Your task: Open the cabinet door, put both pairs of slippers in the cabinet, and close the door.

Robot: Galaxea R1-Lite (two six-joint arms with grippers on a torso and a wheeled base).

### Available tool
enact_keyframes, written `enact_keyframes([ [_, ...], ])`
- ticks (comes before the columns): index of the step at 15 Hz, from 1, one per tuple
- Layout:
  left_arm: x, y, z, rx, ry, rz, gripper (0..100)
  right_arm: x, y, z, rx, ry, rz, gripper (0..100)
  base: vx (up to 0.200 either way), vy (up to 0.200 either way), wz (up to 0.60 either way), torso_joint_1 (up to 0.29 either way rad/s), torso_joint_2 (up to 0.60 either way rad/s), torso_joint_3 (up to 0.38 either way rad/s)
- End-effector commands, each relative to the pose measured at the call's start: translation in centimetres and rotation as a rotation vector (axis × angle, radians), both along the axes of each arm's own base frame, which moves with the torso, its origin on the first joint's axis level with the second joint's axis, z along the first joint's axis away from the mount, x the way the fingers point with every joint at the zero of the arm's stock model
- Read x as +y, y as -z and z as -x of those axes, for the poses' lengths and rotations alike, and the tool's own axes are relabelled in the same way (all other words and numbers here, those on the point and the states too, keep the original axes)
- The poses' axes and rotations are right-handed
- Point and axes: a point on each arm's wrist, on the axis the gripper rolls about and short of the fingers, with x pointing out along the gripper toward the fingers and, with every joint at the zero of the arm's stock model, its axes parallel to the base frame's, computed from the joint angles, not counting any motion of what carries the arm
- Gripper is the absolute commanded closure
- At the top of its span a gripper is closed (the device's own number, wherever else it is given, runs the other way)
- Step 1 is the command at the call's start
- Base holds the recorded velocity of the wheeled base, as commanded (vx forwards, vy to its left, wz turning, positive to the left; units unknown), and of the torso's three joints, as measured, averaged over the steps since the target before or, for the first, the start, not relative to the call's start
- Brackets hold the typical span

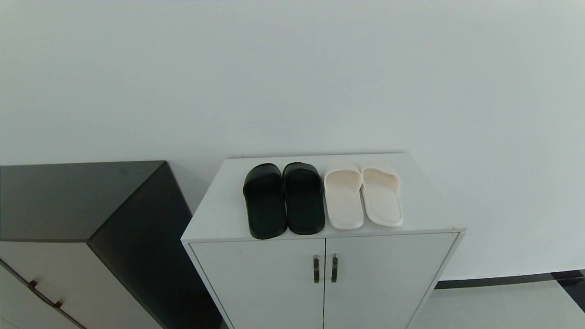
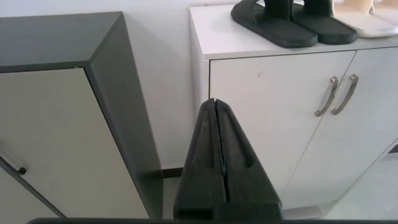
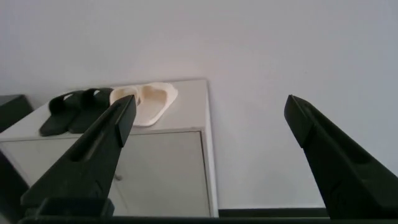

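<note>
White two-door wooden cabinet (image 1: 265,283): both doors shut, paired metal bar handles (image 1: 316,268) at the centre seam. Both pairs sit on its top, toes to the wall: black rubber slide slippers (image 1: 274,203) on the robot's left, cream foam slide slippers (image 1: 347,196) just beside them on the right. Dark-topped cabinet with pale front (image 1: 82,201) stands left of it. Left gripper (image 2: 216,106): fingers pressed together, nothing held, facing the white cabinet's front. Right gripper (image 3: 210,109): spread wide, nothing held.

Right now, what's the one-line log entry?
doors shut | black slippers and white slippers on cabinet top | left gripper shut | right gripper open
</note>
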Motion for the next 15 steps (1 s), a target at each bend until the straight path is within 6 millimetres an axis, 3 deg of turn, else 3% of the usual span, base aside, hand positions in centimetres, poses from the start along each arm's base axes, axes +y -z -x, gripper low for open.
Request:
enact_keyframes([
  [1, 0.0, 0.0, 0.0, 0.0, 0.0, 0.001, 100, 0.3, -2.6, -7.7, 0.314, -0.099, -0.018, 0, 0.0, 0.0, 0.0, 0.0, 0.0, 0.0],
  [3, 0.0, 0.0, 0.0, 0.0, 0.0, 0.001, 100, 0.9, -2.5, -12.3, 0.397, -0.166, -0.007, 0, 0.0, 0.0, 0.0, 0.0, 0.0, 0.0],
  [4, 0.0, 0.0, 0.0, 0.0, 0.0, 0.001, 100, 1.3, -2.5, -13.3, 0.42, -0.199, -0.002, 0, 0.0, 0.0, 0.0, 0.0, 0.0, 0.0],
  [5, 0.0, 0.0, 0.0, -0.001, 0.0, -0.006, 100, 2.8, -3.1, -16.1, 0.44, -0.281, -0.03, 0, 0.0, 0.0, 0.0, 0.0, 0.0, 0.0],
  [7, 0.0, 0.0, 0.0, -0.001, 0.0, -0.006, 100, 6.6, -2.8, -19.5, 0.464, -0.264, -0.01, 0, 0.0, 0.0, 0.0, 0.0, 0.0, 0.0],
  [9, 0.0, 0.0, 0.0, -0.001, 0.0, -0.006, 100, 11.0, -2.1, -21.6, 0.459, -0.262, 0.022, 0, 0.0, 0.0, 0.0, 0.0, 0.0, 0.0],
  [11, 0.0, 0.0, 0.0, -0.001, 0.001, -0.006, 100, 14.1, -1.6, -23.9, 0.475, -0.253, 0.045, 0, 0.0, 0.0, 0.0, 0.0, 0.0, 0.0],
  [15, 0.0, 0.0, 0.0, -0.001, 0.001, -0.006, 100, 18.7, -1.4, -27.5, 0.427, -0.205, 0.037, 0, 0.0, 0.0, 0.0, 0.0, 0.0, 0.0],
])
